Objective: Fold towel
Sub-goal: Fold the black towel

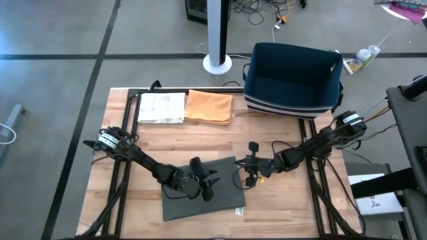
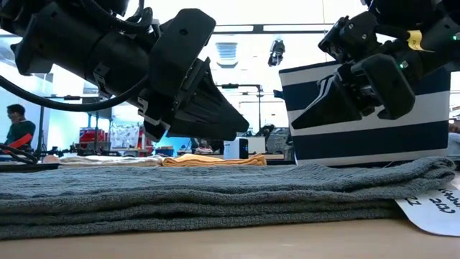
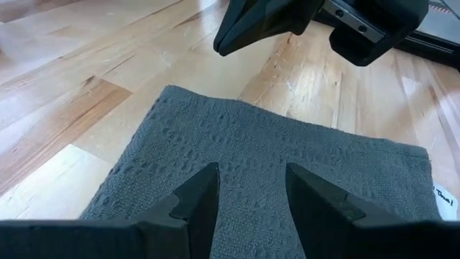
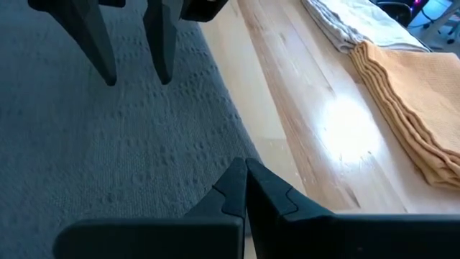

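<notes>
Two grippers hang over my folded grey towel (image 1: 200, 192), which lies at the table's (image 1: 287, 207) near edge. I see the left gripper (image 1: 208, 189) above the cloth, fingers parted, holding nothing. Just off the towel's edge, the right gripper (image 1: 248, 171) is closed and empty. Behind stand a striped navy bin (image 1: 293, 80), an orange towel (image 1: 209, 107) and a white towel (image 1: 161, 107).

Grey towel (image 1: 200, 200) down flat and folded!
It's a dark grey, waffle-textured rectangle at the table's six o'clock edge, stacked in several even layers, slightly skewed to the boards, a white tag (image 1: 239, 211) peeking from its four o'clock corner.
</notes>
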You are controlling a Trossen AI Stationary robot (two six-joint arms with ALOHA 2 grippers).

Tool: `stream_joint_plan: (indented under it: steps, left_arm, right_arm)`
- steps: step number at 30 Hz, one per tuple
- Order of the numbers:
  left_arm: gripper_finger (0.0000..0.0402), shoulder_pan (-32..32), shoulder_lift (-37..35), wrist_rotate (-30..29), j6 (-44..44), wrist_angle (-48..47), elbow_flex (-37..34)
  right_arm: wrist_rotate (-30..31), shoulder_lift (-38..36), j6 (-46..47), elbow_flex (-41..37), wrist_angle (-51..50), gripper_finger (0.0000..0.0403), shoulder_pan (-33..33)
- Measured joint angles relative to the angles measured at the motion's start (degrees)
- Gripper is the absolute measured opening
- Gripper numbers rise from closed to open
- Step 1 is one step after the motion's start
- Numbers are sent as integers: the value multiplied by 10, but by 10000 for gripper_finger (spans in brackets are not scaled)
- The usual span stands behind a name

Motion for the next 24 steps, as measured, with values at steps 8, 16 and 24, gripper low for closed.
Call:
stream_joint_plan:
  steps: [8, 16, 24]
  left_arm:
    - [152, 2, -8, 0, 0, 0, 0]
    - [152, 5, -16, -1, 3, 0, 0]
    - [152, 18, -46, -19, 6, -15, 0]
  right_arm:
    - [0, 0, 0, 0, 0, 0, 0]
    - [0, 0, -2, 0, 0, 0, 0]
    - [1, 0, -2, 5, 0, 0, -7]
